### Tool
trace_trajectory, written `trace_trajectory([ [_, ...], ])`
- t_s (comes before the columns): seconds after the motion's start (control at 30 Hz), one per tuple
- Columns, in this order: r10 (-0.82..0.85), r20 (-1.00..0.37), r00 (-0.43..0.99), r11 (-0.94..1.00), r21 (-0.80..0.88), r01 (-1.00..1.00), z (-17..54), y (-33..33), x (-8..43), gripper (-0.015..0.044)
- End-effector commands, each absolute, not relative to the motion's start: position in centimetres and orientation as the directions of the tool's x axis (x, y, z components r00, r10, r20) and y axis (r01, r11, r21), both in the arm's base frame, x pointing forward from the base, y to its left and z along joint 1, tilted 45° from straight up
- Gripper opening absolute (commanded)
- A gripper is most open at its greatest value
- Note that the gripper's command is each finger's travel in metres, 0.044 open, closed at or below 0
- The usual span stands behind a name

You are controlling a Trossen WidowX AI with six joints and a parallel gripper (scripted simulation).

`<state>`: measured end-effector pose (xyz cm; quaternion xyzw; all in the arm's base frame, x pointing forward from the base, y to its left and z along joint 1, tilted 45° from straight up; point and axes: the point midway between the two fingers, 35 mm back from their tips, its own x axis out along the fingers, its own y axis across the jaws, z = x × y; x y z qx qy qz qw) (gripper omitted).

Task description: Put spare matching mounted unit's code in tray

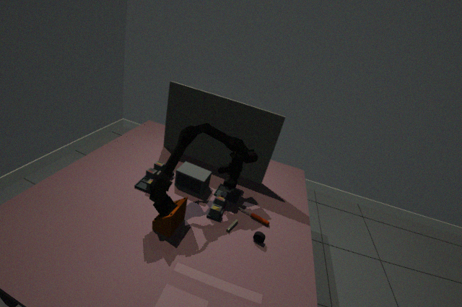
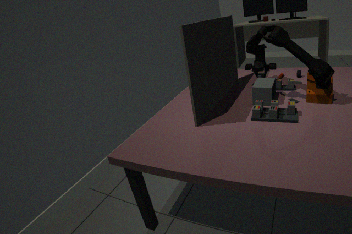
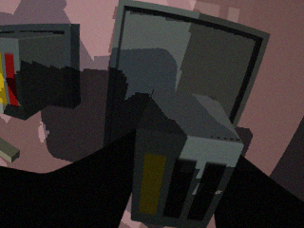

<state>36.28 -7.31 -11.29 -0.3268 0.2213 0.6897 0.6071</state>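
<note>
My gripper [image 1: 232, 186] [image 2: 259, 74] [image 3: 178, 140] is shut on a grey block with one yellow and two black stripes, which shows large in the wrist view. The shallow grey tray [image 1: 220, 189] [image 3: 216, 57] lies below and beyond the block in the wrist view; the block covers its near edge, and the gap in height is hard to tell. A grey box [image 1: 195, 171] [image 2: 263, 90] stands beside the tray; no mounted unit or code can be made out. A small rack [image 1: 214, 217] [image 2: 286, 88] [image 3: 74, 62] beside the tray holds two striped blocks.
A longer rack [image 2: 274, 119] with several striped blocks stands beyond the grey box. A large upright panel [image 1: 220, 124] [image 2: 210, 66] stands behind. A screwdriver [image 1: 260, 219], a pale bar [image 1: 232, 225] [image 3: 7, 151] and a black roll [image 1: 258, 237] lie near the small rack.
</note>
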Motion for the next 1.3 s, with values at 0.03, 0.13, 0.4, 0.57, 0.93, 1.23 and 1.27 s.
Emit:
trace_trajectory([
  [0.03,0.697,-0.716,-0.05,-0.16,-0.087,-0.983,-11.6,-6.9,36.1,0.0],
  [0.13,0.697,-0.716,-0.05,-0.16,-0.087,-0.983,-11.8,-6.7,36.1,0.0],
  [0.4,0.697,-0.715,-0.05,-0.16,-0.087,-0.983,-12.3,-6.2,35.9,0.0],
  [0.57,0.698,-0.715,-0.05,-0.16,-0.087,-0.983,-12.6,-5.8,35.8,0.0],
  [0.93,0.695,-0.718,-0.05,-0.165,-0.092,-0.982,-12.8,-5.7,35.9,0.0105],
  [1.23,0.695,-0.718,-0.05,-0.165,-0.092,-0.982,-12.8,-5.7,35.9,0.0341],
  [1.27,0.695,-0.718,-0.05,-0.165,-0.092,-0.982,-12.8,-5.7,35.9,0.0368],
])
